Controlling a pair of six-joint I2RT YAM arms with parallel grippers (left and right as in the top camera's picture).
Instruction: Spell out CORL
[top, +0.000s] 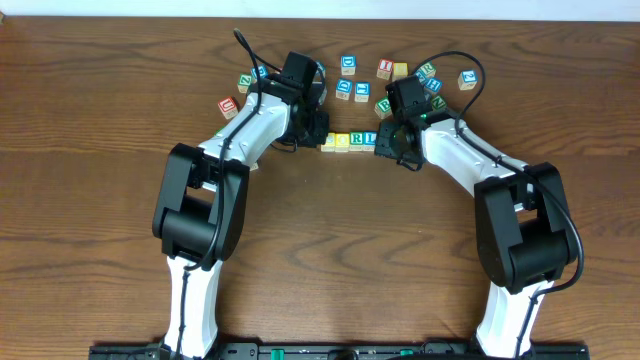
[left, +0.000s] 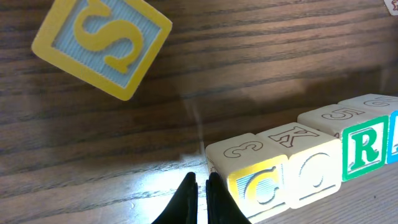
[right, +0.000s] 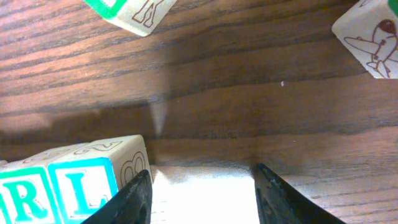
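Note:
Four cubes stand side by side in a row on the wooden table: the yellow C cube (top: 329, 143), the pale O cube (top: 343, 142), the green R cube (top: 358, 139) and the blue L cube (top: 371, 138). The left wrist view shows C (left: 255, 180), O (left: 314, 174) and R (left: 364, 149). My left gripper (left: 199, 186) is shut and empty, its tips just left of the C cube. My right gripper (right: 202, 186) is open and empty, its left finger right beside the L cube (right: 81, 186). The R cube (right: 22, 199) sits left of it.
Several loose letter cubes lie behind the row, among them a blue one (top: 348, 65), a red one (top: 385, 68) and one at the far right (top: 467, 78). A red-lettered cube (top: 228, 105) lies at the left. A yellow S cube (left: 102, 43) lies beyond my left gripper.

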